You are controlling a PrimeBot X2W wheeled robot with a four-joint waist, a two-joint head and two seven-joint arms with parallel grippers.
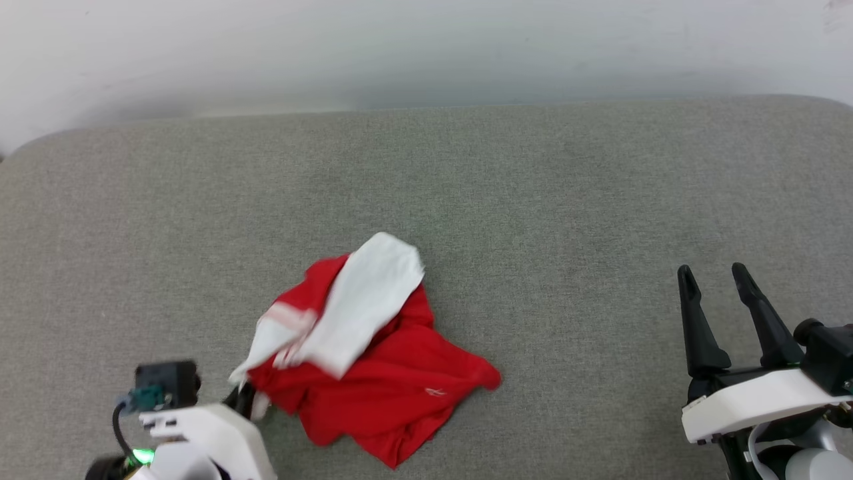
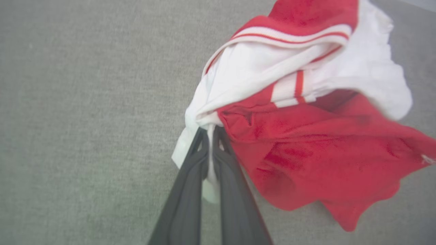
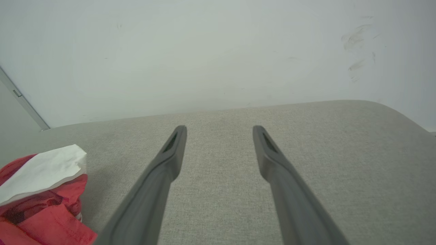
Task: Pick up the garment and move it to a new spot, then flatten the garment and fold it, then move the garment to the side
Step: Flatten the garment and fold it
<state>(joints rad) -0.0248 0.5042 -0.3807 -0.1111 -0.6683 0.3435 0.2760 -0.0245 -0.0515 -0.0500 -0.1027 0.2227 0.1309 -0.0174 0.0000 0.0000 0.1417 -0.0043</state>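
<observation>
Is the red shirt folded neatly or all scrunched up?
Scrunched up. The red jersey lies in a crumpled heap, a white sleeve flopped across it, and the left pincer is shut on its white edge.

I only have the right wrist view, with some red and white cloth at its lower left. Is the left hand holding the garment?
Observer: Yes. The left wrist view shows the left hand shut on a white fold at the edge of the garment.
Operator: Is it flat or bunched?
Observer: Bunched. In the head view a white sleeve lies over crumpled red cloth on the grey surface.
</observation>
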